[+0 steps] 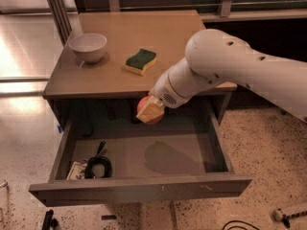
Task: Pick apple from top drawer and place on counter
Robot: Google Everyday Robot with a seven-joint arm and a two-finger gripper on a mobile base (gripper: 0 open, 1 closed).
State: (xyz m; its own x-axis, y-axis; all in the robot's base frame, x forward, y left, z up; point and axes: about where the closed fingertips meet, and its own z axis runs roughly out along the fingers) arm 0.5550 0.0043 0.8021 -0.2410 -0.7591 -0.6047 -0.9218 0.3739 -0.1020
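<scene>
1. The pincer (150, 112) at the end of the white robot arm (230, 63) is closed around the small round red-orange apple (155, 120). A pale yellowish finger pad (149, 110) lies across the side of the fruit that faces the camera.
2. The apple hangs in the air just under the front edge of the flat tan-grey tabletop (168, 32), about midway along it. It is above the floor of the wide, shallow grey-brown top drawer (144, 190), which is pulled fully open. A dark shadow on the drawer floor beneath suggests the fruit is clear of it.
3. A white ceramic bowl (88, 46) sits on the tabletop near the left edge. A green-and-yellow sponge (141, 61) lies near the centre, a little towards the front edge.
4. A coiled black cable (98, 164) lies in the drawer's front left corner, well apart from the apple.
5. The step in hand looks like the lift-out: the apple is grasped and off the drawer floor but not yet above the tabletop.
6. The next move likely calls for drawing the apple outward and up, so that fruit and pincer clear the front edge. It would then be carried over a bare patch, perhaps behind the sponge, and lowered before the pincer opens.
7. A bump against the front edge could loosen the grip.
</scene>
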